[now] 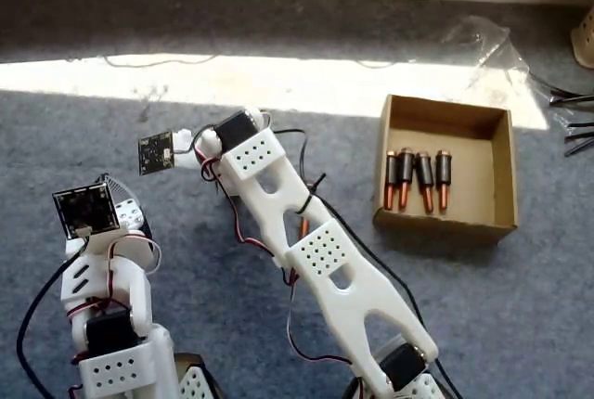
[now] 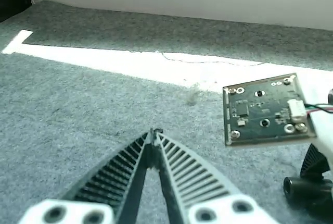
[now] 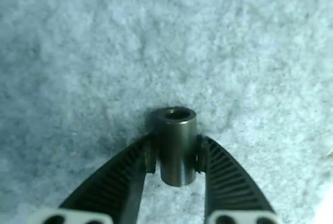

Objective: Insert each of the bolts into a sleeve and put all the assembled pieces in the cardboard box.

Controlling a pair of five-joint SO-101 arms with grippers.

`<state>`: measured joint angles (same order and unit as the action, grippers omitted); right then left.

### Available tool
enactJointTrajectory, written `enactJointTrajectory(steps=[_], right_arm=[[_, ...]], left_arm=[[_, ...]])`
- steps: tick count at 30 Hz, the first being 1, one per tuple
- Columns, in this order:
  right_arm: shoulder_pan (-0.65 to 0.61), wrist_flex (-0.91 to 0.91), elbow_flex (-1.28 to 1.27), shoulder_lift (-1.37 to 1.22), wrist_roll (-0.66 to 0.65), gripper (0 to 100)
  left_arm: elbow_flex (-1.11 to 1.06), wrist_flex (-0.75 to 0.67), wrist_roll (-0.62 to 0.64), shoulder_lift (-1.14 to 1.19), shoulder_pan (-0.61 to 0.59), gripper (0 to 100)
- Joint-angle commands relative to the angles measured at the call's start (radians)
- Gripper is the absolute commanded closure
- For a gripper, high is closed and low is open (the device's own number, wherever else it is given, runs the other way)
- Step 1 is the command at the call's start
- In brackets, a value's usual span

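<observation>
- Your right pincer [image 3: 175, 153] is still part open around the short dark metal sleeve's barrel, one finger on each flank.
- The sleeve's long axis runs along the line of the fingers. Its open bore is at the end away from the wrist, out past the tips, and that is the end a bolt must meet.
- You cannot tell whether the sleeve's other end touches the carpet.
- Your left pincer [image 2: 154, 134] is pressed together, tips touching, with nothing in it. It is held clear above the carpet, just beside the right wrist's green circuit board [image 2: 265, 109].
- The open brown cardboard box [image 1: 504, 167] lies well apart, to the robot's right, and the right arm is the nearer one. Four assembled pieces [image 1: 416, 176] lie side by side inside.
- The grey carpeted counter [image 1: 520, 325] has a sunlit band [image 1: 306, 83] across its far side. Judgement: the pile is soft, so a dropped sleeve should not roll far.
</observation>
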<state>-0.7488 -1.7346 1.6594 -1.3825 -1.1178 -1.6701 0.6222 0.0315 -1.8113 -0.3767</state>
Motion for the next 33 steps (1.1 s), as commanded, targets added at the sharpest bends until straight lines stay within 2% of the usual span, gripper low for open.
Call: enactJointTrajectory(steps=[1, 9, 13, 23, 28, 33], right_arm=[[0.005, -0.027, 0.051, 0.018, 0.049, 88.7], [0.005, -0.027, 0.110, 0.071, 0.224, 90.6], [0.005, -0.027, 0.105, 0.062, 0.232, 96.8], [0.028, -0.027, 0.114, 0.031, 0.239, 98.0], [0.065, -0.027, 0.113, 0.116, 0.443, 99.4], [0.119, -0.027, 0.107, 0.170, 0.577, 99.4]], left_arm=[[-0.025, -0.031, 0.003, -0.012, -0.002, 98], [-0.025, -0.031, 0.003, -0.012, -0.002, 98], [-0.025, -0.031, 0.003, -0.012, -0.002, 98], [-0.025, -0.031, 0.003, -0.012, 0.001, 98], [-0.025, -0.031, 0.003, -0.012, 0.001, 98], [-0.025, -0.031, 0.003, -0.012, 0.001, 98]])
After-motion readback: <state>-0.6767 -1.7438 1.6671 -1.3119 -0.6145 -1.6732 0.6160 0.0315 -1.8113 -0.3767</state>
